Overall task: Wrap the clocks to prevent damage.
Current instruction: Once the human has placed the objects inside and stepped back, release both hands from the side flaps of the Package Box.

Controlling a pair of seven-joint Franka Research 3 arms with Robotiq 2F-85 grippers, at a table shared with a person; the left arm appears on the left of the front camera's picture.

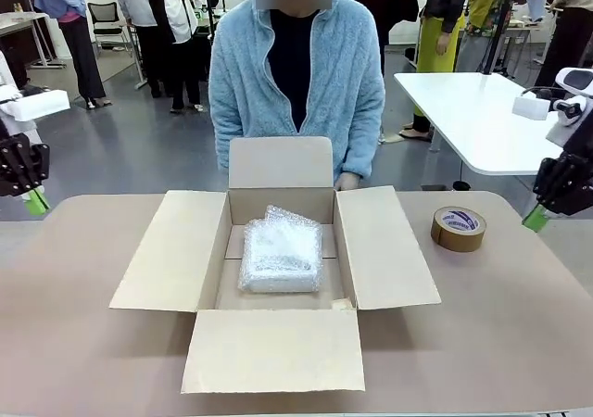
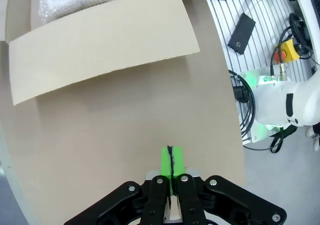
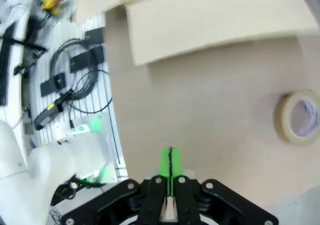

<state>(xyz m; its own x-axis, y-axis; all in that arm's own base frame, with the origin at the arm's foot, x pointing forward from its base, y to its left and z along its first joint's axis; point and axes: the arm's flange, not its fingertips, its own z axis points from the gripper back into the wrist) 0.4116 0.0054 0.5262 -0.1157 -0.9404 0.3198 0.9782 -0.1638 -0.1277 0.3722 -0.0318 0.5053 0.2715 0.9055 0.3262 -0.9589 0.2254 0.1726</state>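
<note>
Clocks [image 1: 281,253]: bubble-wrapped whitish bundles, are stacked inside the open cardboard box [image 1: 384,250] at the centre of the bench [image 1: 93,343]. Tape roll [image 1: 459,228]: is laid flat at 3 o'clock of the box, apart from it. Left hand [image 2: 170,160] and right hand [image 3: 170,161]: are held closed, pads pressed together, nothing gripped.

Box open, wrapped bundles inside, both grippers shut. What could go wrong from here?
1. The clocks lie stacked askew with bare floor around them in the cardboard box, so they may slide if it moves.
2. Its side flaps spread wide; the left gripper or right gripper reaching in could catch one and shift the box.
3. The tape roll lies near the right flap and could get knocked.
</note>
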